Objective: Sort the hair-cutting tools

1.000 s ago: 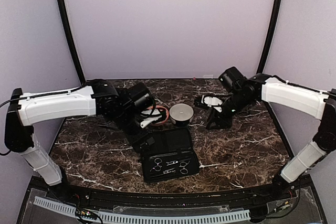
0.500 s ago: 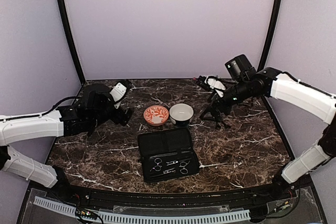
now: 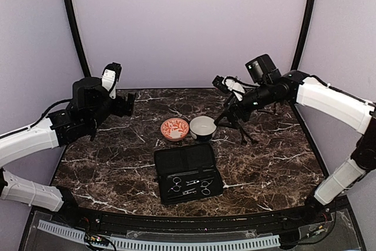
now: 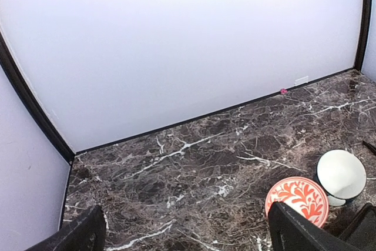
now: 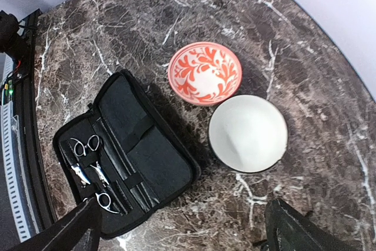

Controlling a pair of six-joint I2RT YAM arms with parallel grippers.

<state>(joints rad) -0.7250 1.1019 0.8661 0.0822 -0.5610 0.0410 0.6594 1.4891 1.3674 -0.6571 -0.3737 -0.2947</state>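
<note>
Scissors point(image 5: 88, 164) in open black case point(image 5: 161, 160); orange bowl point(image 5: 204, 73) beside white bowl point(image 5: 248, 133); left gripper point(image 4: 188, 233), right gripper point(image 5: 182, 230) spread wide

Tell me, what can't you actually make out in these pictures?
- Top view: the tools inside the case are too small to count or name.
- Right wrist view: the scissors show, but any slim dark tools blend into the black lining.
- Left wrist view: no tools show; a gripper finger covers the orange bowl's near rim.
</note>
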